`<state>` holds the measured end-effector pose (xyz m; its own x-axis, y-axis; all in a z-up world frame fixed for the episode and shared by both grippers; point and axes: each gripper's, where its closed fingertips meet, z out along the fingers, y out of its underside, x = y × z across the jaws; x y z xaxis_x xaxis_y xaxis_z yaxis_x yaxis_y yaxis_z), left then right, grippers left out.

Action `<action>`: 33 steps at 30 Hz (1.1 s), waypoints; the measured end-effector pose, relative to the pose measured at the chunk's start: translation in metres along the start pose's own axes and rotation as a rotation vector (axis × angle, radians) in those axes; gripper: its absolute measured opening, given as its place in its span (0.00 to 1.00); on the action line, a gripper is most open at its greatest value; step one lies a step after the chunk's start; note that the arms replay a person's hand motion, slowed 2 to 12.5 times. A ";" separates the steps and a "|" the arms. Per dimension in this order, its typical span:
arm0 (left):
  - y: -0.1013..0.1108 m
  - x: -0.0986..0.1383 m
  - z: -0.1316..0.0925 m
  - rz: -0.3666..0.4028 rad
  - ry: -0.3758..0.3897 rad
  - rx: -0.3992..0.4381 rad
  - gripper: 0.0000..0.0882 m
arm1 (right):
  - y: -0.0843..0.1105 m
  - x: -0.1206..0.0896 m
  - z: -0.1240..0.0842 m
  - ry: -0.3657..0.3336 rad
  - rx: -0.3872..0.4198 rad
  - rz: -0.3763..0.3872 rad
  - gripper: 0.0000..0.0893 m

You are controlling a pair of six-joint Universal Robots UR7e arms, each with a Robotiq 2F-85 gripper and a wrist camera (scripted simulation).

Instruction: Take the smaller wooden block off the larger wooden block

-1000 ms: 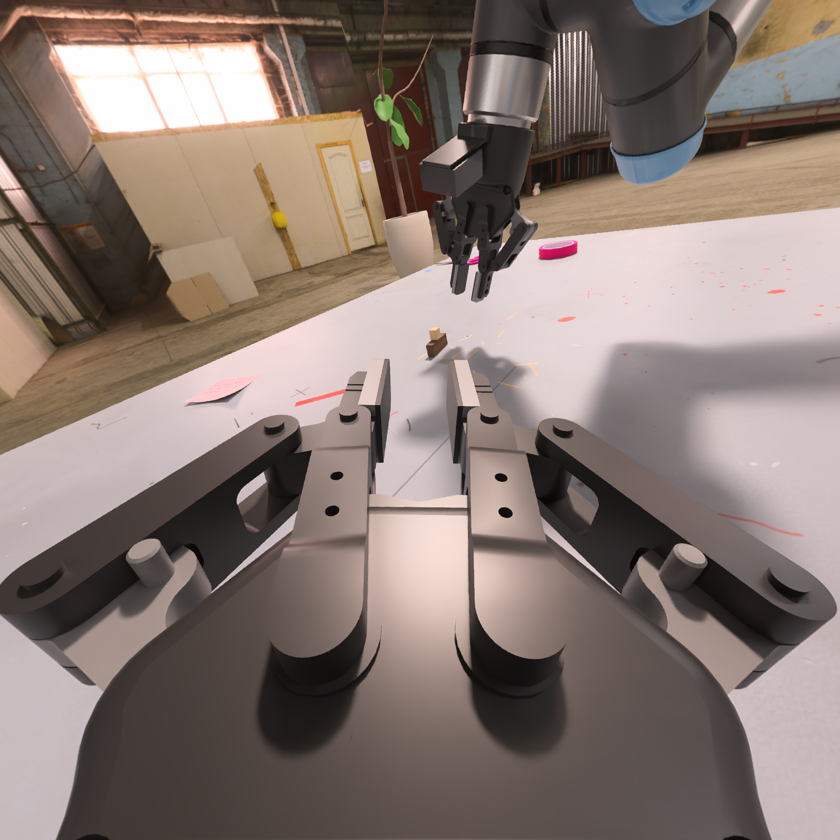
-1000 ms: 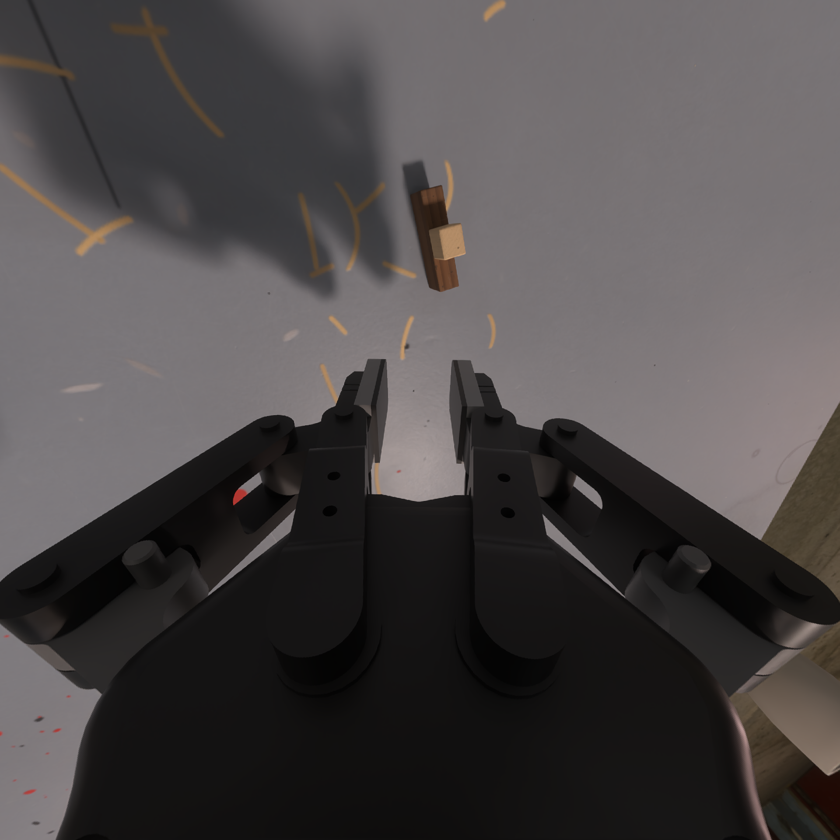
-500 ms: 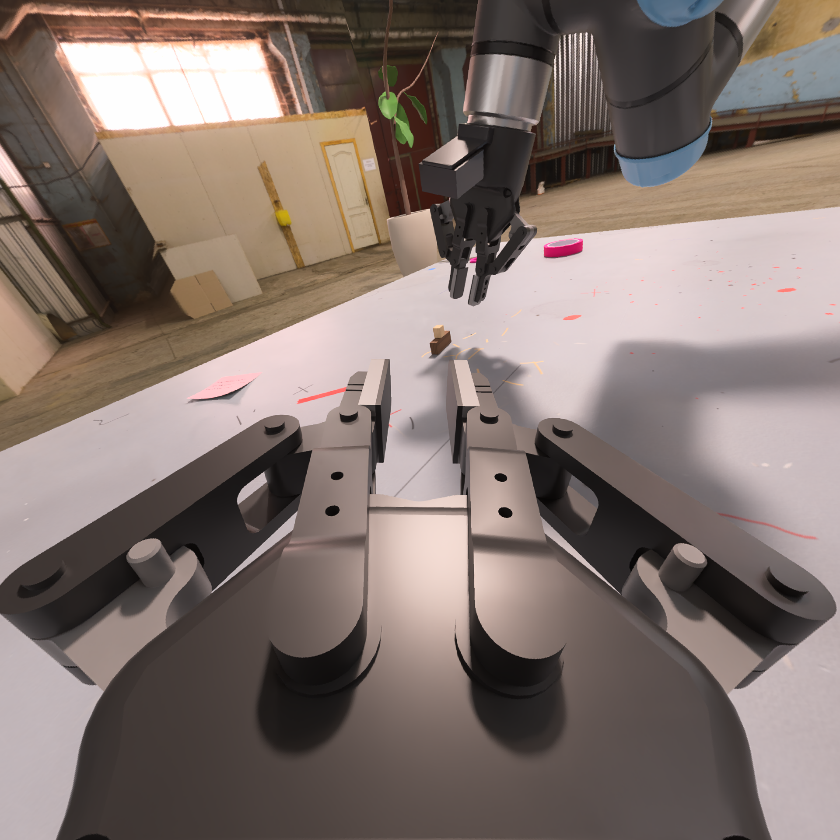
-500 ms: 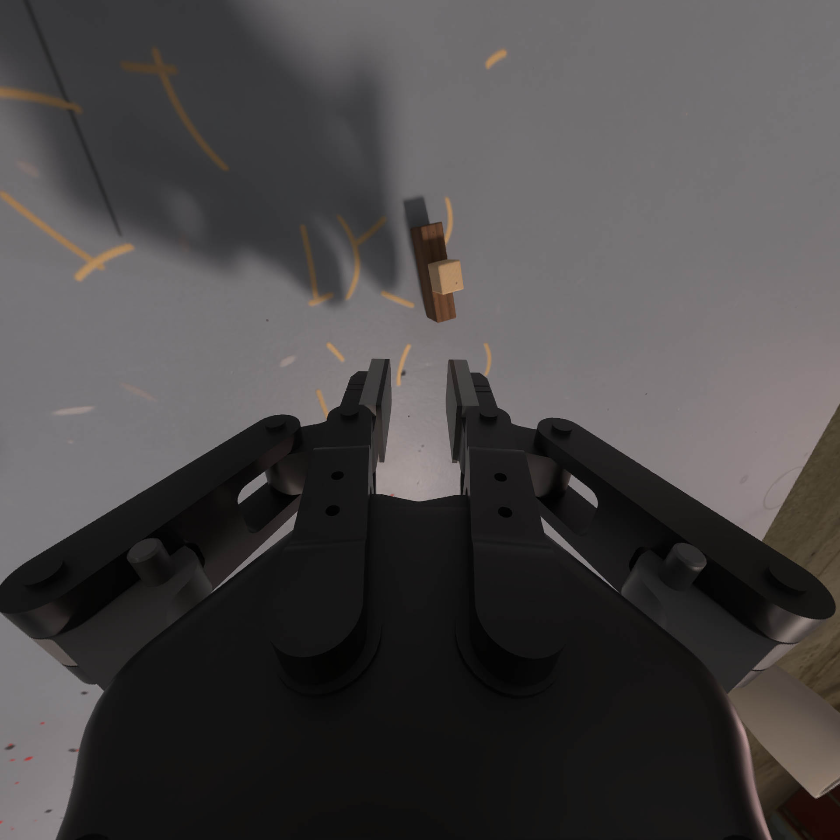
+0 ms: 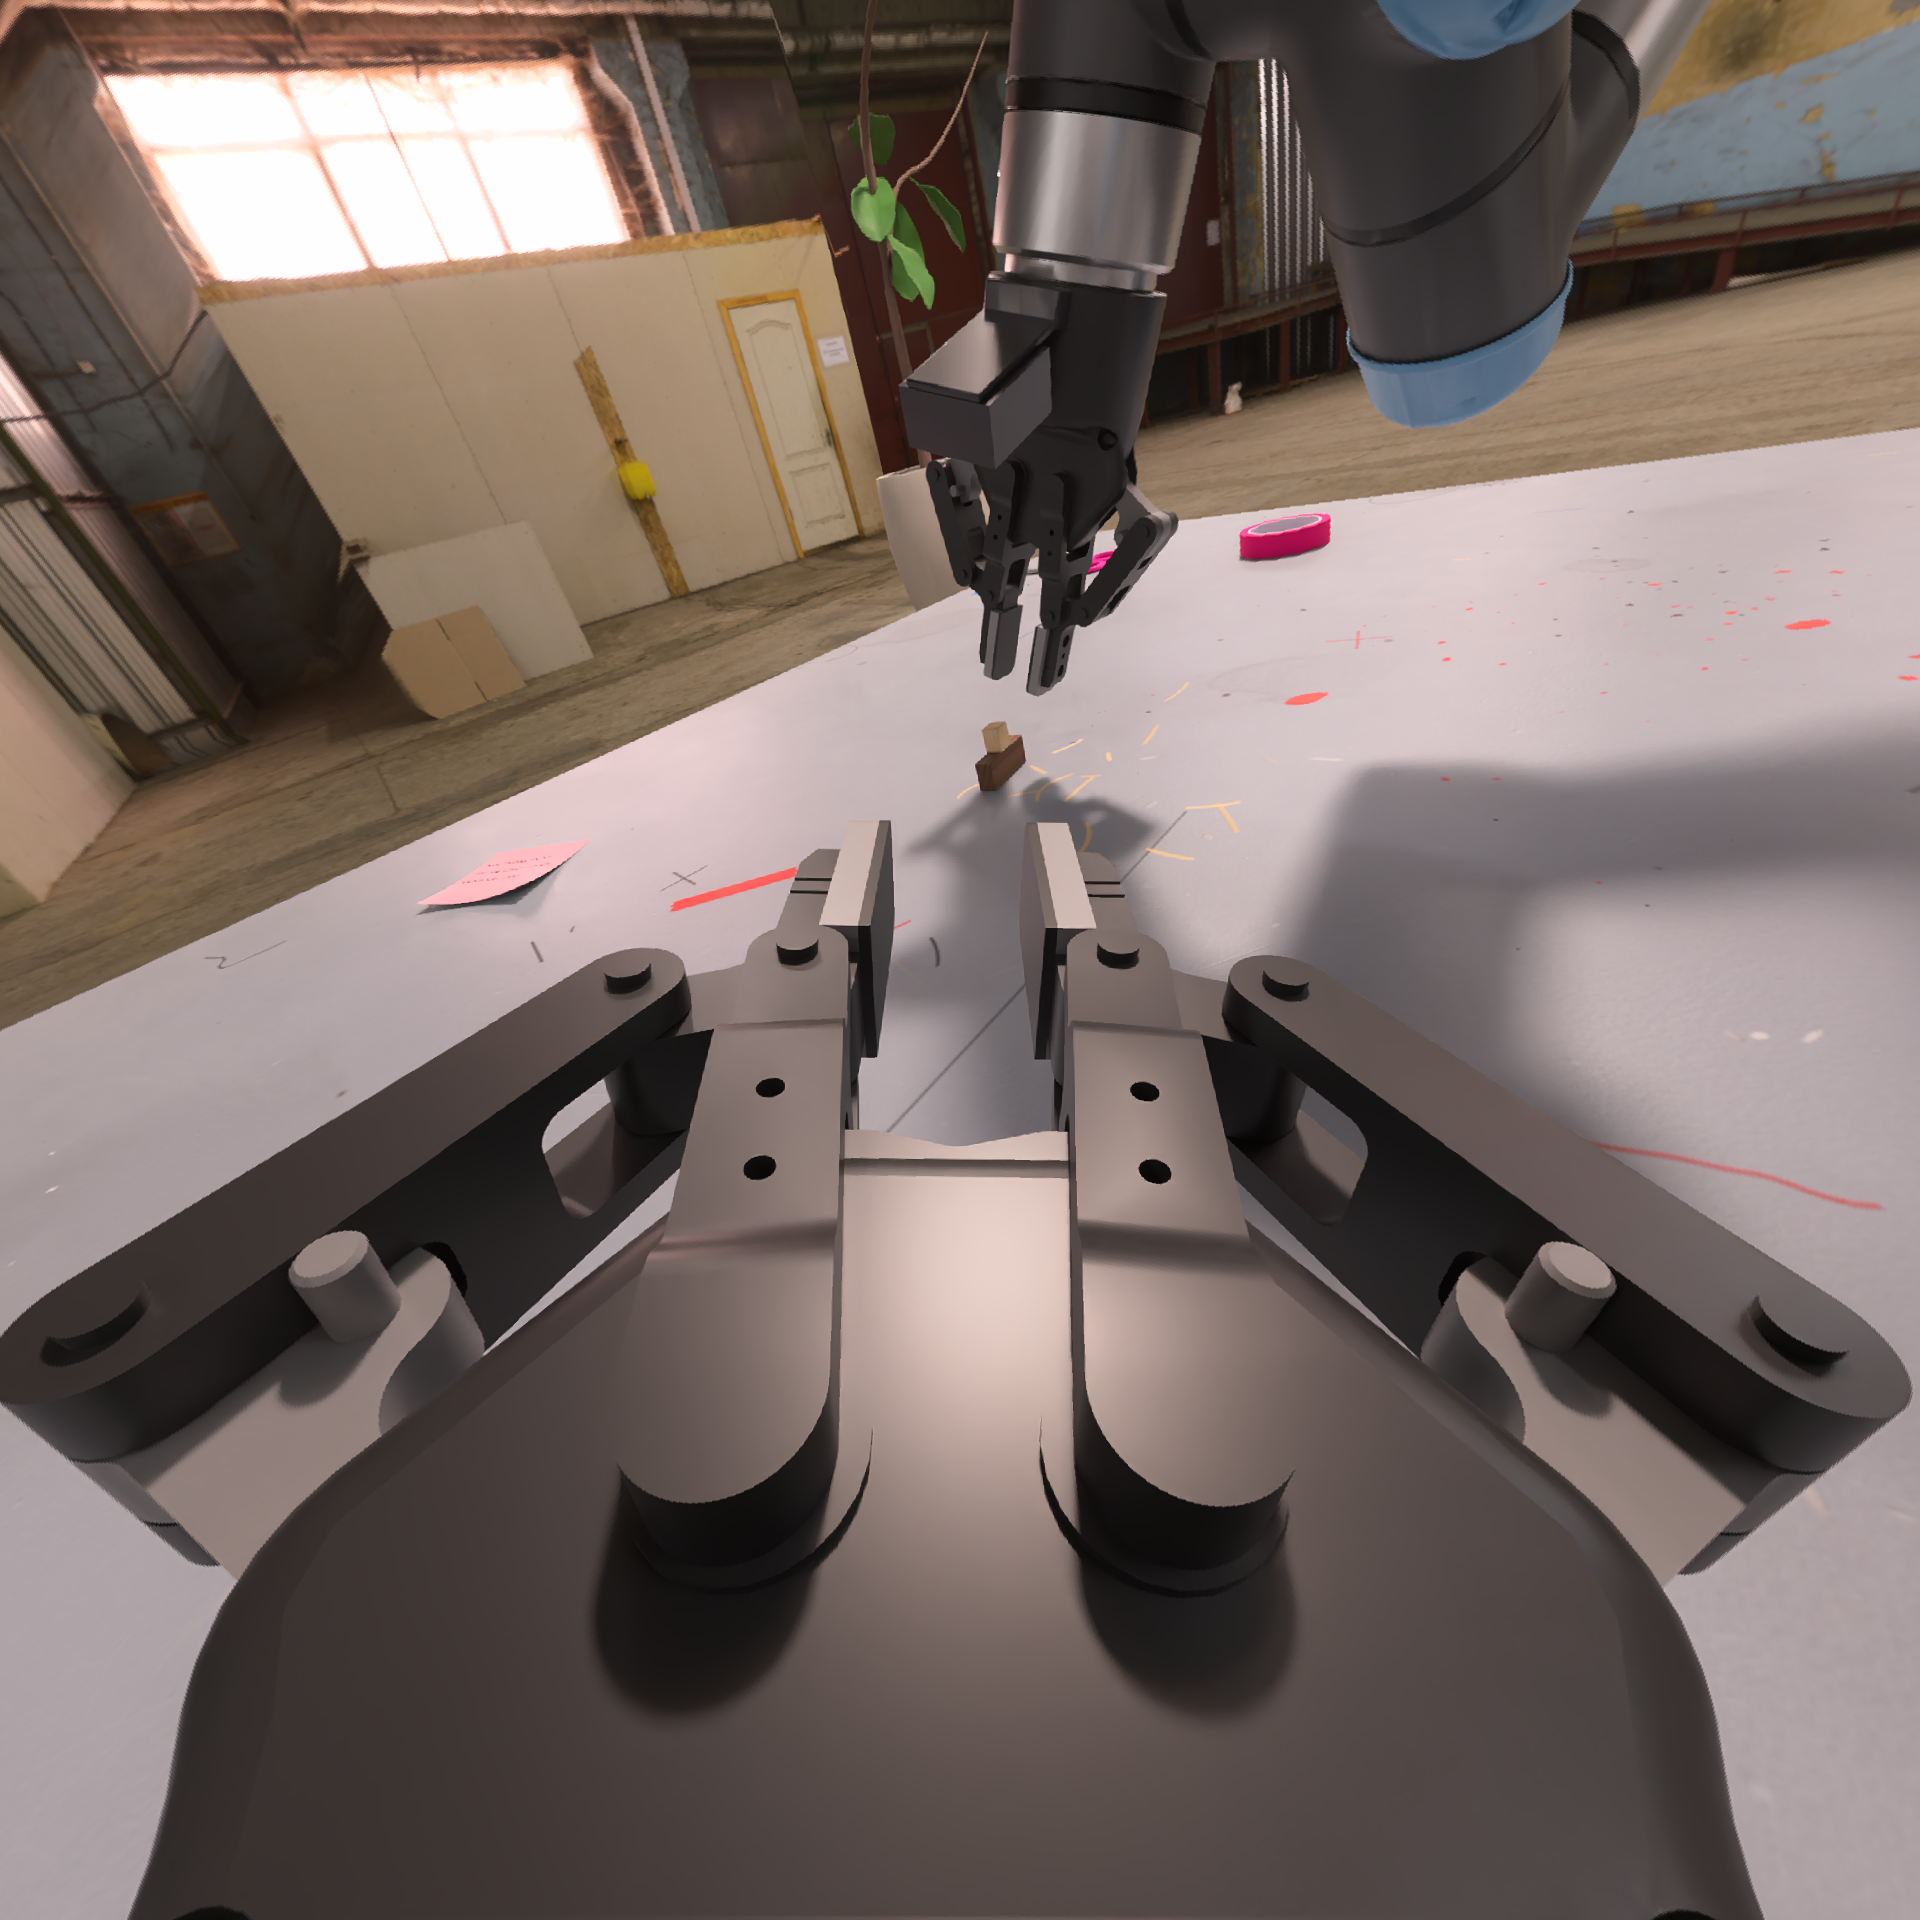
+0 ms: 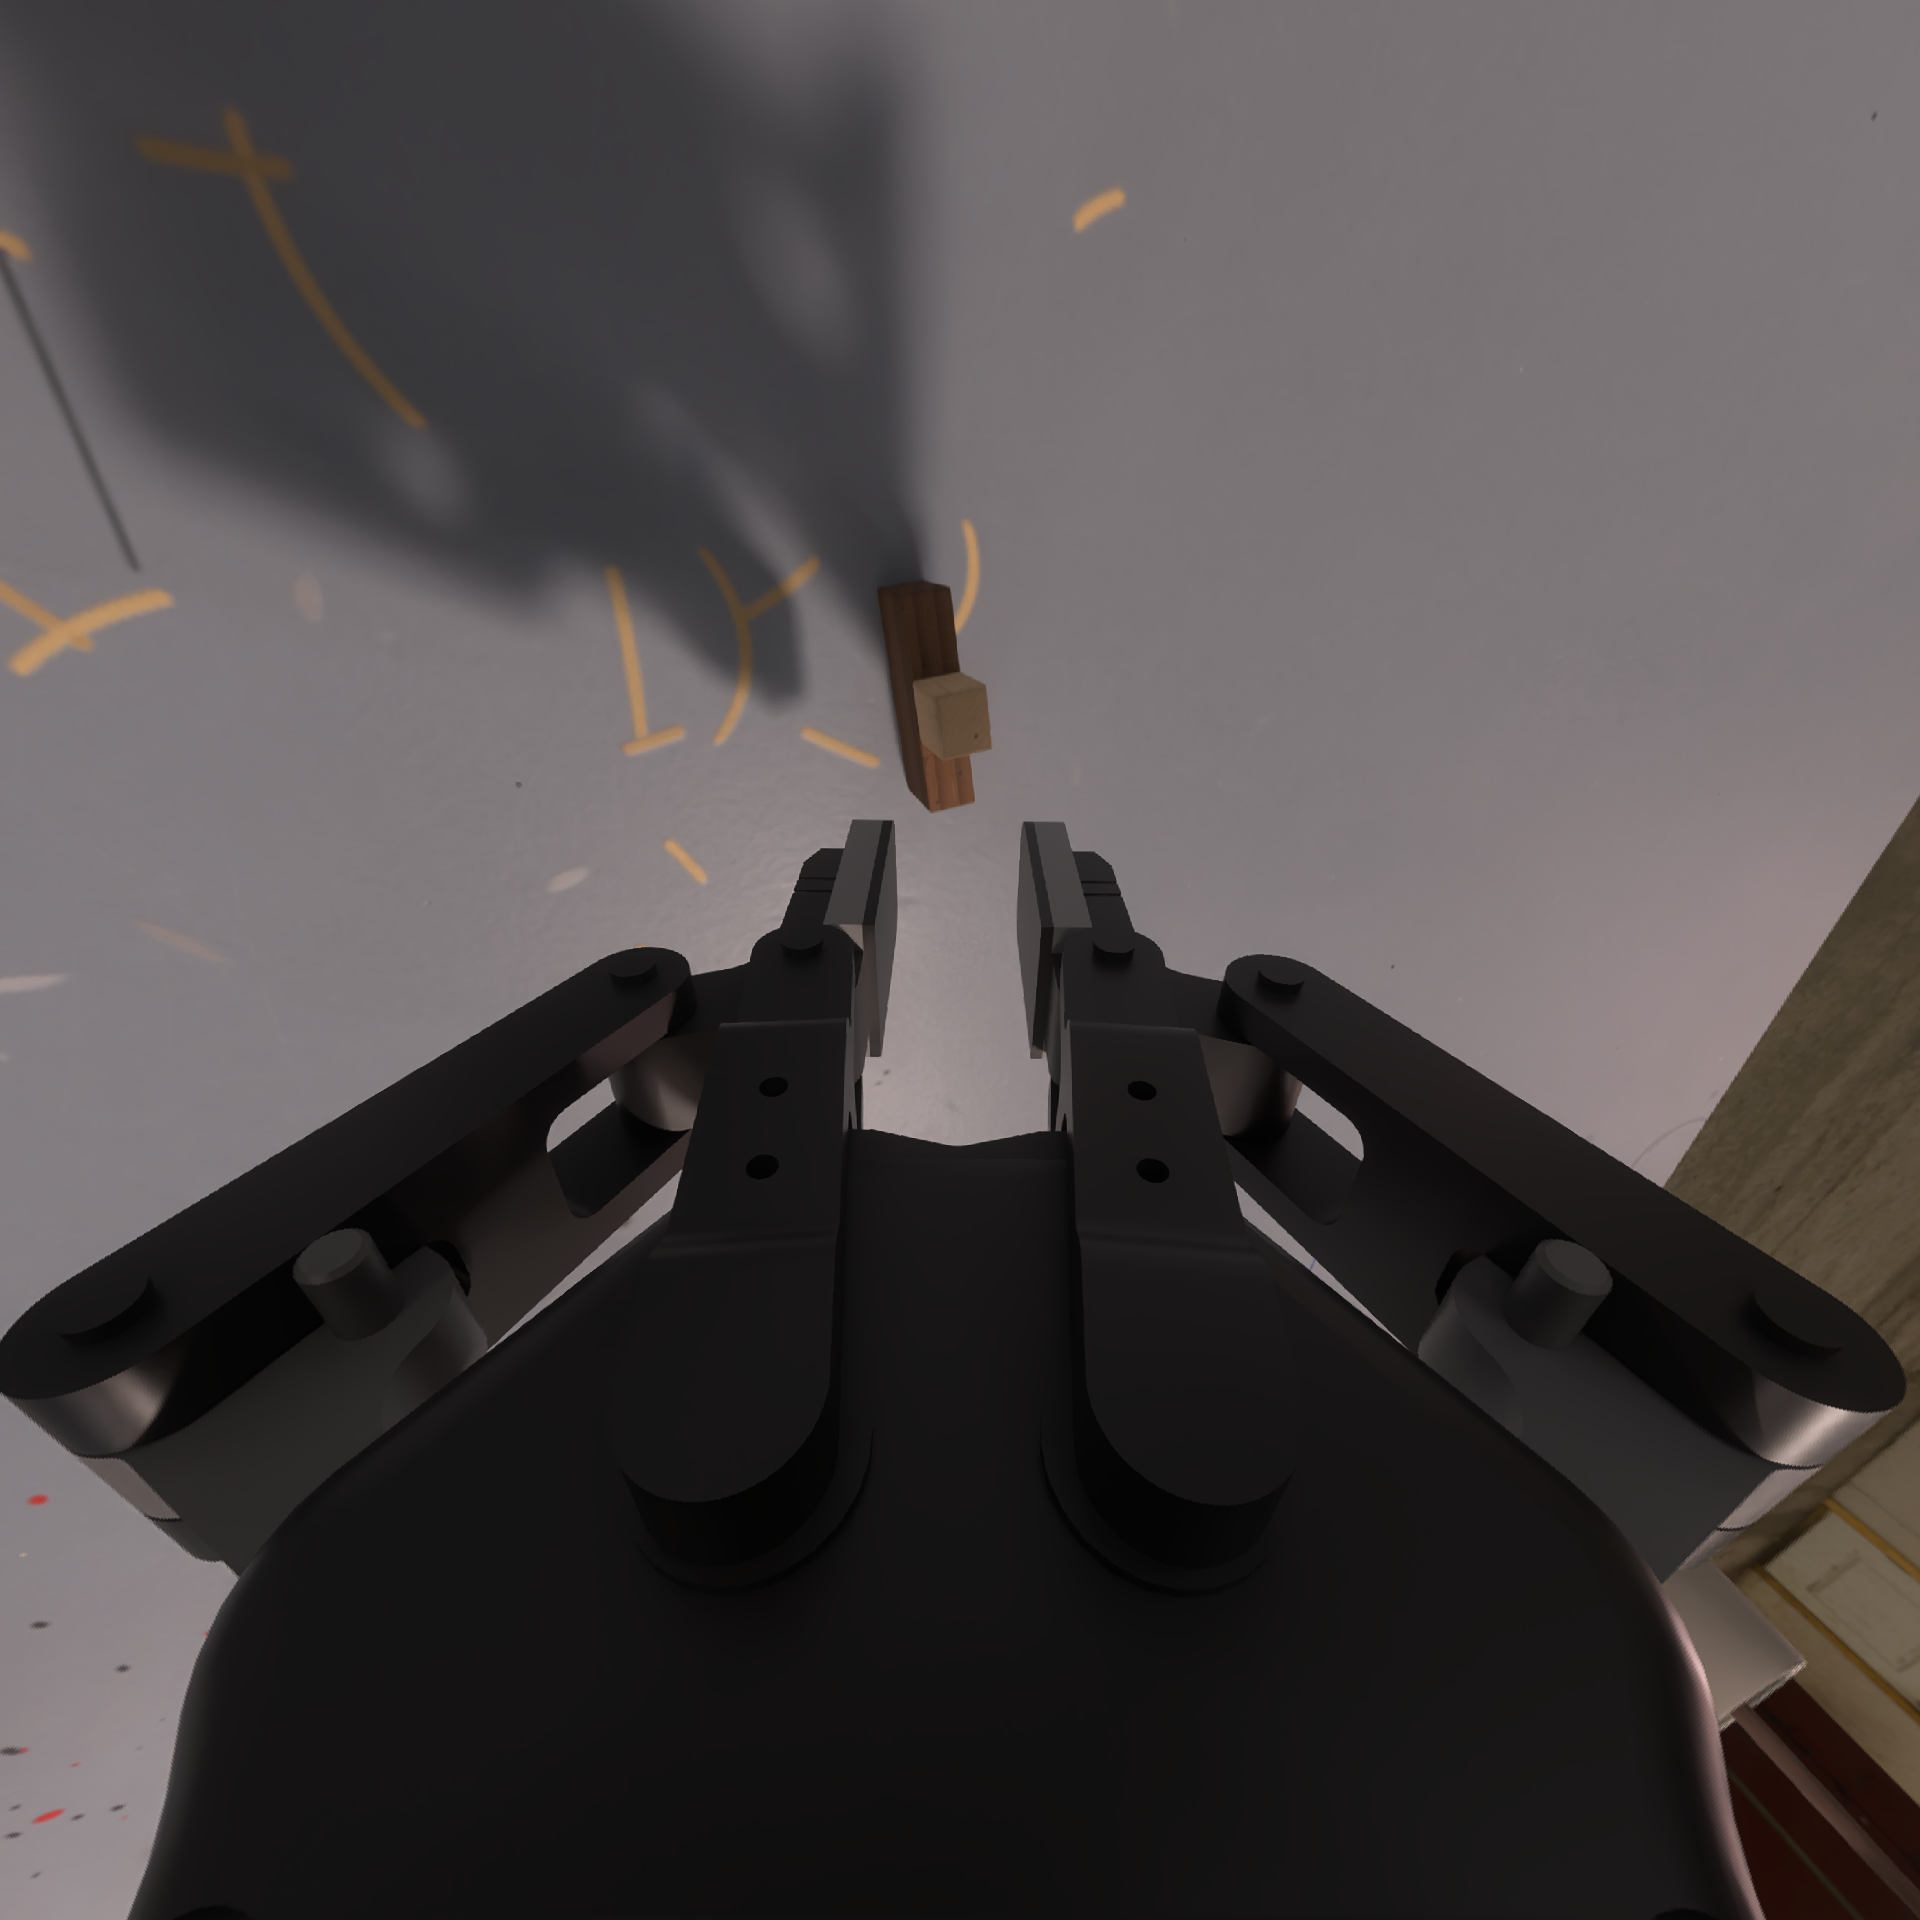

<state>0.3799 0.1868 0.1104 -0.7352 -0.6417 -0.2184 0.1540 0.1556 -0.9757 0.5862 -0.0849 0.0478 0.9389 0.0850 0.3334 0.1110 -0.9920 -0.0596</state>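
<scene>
Small pale block (image 6: pixel 951 716) sat on top of the long dark block (image 6: pixel 925 665), which lay on the grey table (image 5: pixel 1558 935). Right gripper (image 6: pixel 956 847) hung above the dark block, fingers spread and empty. Left gripper (image 5: pixel 958 847) waited well short of it, also spread.

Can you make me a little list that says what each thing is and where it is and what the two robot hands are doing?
small block: pale wooden cube, sitting on top of the big block
big block: dark brown wooden bar, lying flat on the table
table: grey top with orange and red marks
right gripper: open, above the blocks, touching nothing
left gripper: open, empty, farther back from the blocks
pink tape roll: far side of the table
pink paper: flat on the table
</scene>
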 end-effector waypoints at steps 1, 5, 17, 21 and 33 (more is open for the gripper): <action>0.000 0.000 0.000 0.001 0.000 -0.001 0.26 | -0.002 0.000 0.001 -0.003 0.000 -0.005 0.24; 0.000 0.000 0.000 0.001 -0.001 -0.002 0.26 | -0.007 0.002 0.003 -0.010 -0.004 -0.033 0.24; 0.000 -0.002 -0.001 -0.004 -0.002 0.001 0.25 | -0.022 0.001 0.016 -0.070 -0.001 -0.116 0.24; -0.001 -0.002 -0.002 -0.002 -0.002 0.002 0.25 | -0.024 0.001 0.020 -0.090 -0.003 -0.128 0.24; -0.005 -0.003 -0.004 0.006 -0.007 0.013 0.25 | -0.027 0.003 0.025 -0.104 -0.001 -0.135 0.23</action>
<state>0.3782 0.1908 0.1157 -0.7296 -0.6461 -0.2243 0.1668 0.1500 -0.9745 0.5942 -0.0559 0.0264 0.9440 0.2270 0.2396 0.2386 -0.9709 -0.0201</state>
